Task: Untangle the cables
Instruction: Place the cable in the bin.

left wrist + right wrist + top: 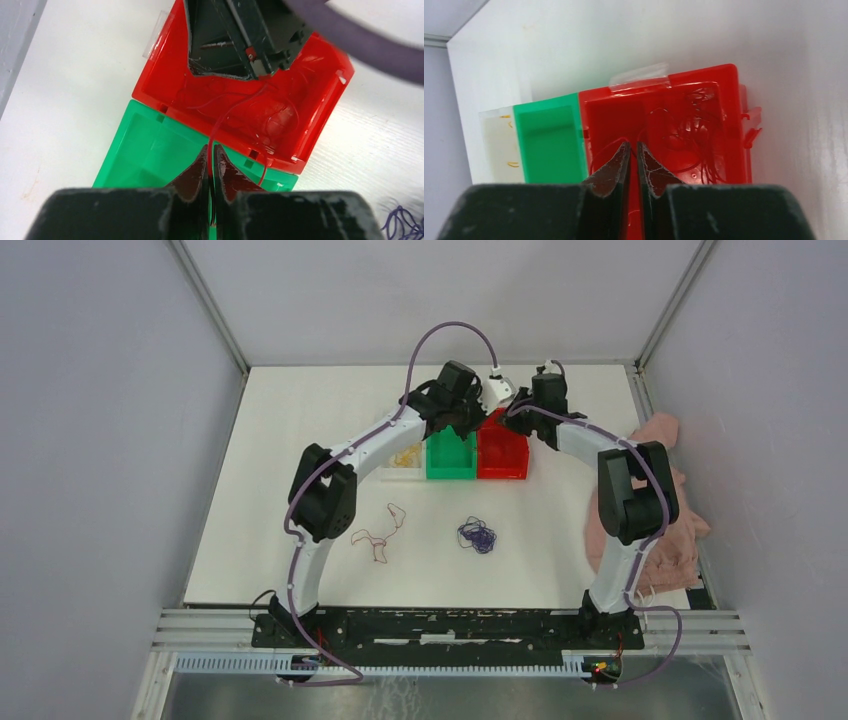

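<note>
Two arms work above the red bin [326, 104]: left gripper [211, 150] pinched shut on the red cable [222, 120], right gripper [633, 147] nearly closed, hold unclear. Next, probably, draw that strand free gently.

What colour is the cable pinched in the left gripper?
Red: the red cable in the left gripper shows best in the left wrist view.

red bin [326, 102], green bin [145, 150] — red cable [220, 120]
</note>
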You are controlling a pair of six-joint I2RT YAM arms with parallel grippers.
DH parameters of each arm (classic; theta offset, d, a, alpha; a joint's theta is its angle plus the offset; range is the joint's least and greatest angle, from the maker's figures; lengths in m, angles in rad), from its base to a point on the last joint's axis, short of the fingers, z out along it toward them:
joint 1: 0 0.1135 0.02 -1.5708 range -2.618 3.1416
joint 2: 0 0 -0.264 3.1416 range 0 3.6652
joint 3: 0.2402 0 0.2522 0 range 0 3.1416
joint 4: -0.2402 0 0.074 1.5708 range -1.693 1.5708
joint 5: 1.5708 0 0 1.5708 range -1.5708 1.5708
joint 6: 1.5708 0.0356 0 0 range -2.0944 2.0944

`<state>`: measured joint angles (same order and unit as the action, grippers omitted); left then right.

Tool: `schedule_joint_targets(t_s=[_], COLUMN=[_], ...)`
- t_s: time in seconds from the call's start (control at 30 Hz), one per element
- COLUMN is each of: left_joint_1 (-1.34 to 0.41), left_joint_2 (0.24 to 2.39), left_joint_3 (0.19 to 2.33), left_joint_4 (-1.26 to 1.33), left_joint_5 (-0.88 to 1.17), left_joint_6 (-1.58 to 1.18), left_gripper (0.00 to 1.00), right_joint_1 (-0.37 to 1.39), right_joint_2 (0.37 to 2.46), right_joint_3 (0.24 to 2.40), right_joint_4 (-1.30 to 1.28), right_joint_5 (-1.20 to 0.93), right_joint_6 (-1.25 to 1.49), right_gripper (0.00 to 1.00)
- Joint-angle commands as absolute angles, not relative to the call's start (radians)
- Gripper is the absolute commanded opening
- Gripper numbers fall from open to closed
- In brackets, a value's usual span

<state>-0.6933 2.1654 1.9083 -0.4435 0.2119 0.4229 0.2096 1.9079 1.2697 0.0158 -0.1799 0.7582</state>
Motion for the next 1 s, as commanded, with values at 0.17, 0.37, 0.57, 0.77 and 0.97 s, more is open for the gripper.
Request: schedule_joint_targets(t_s=[0.17, 0.37, 0.57, 0.77, 0.97], left_joint_1=[-0.696, -0.705, -0.716, -0.715, -0.716], left_joint_2=[2.242, 2.299, 2.356, 2.363, 2.406], left_joint_3=[2.127, 2.170, 2.190, 2.193, 2.220], left_joint_4=[-0.424, -0.400, -0.367, -0.360, -0.332], left_joint_5=[0.304, 0.334, 0.345, 0.289, 0.217], left_joint_6=[0.339, 0.308, 0.255, 0.271, 0.261], left_gripper=[0.18, 0.19, 0.19, 0.19, 0.15], right_joint_1=[0.165, 0.092, 0.040, 0.061, 0.167], right_joint_2=[1.858, 1.741, 1.660, 1.568, 1.411], right_joint_3=[1.236, 1.202, 1.159, 1.084, 0.912], right_joint_4=[0.034, 0.034, 0.040, 0.087, 0.230], right_joint_5=[-0.140, -0.218, -0.282, -0.287, -0.281], right_joint_6=[0.734, 0.776, 0.801, 0.804, 0.743], right_gripper=[0.13, 0.17, 0.24, 0.26, 0.25])
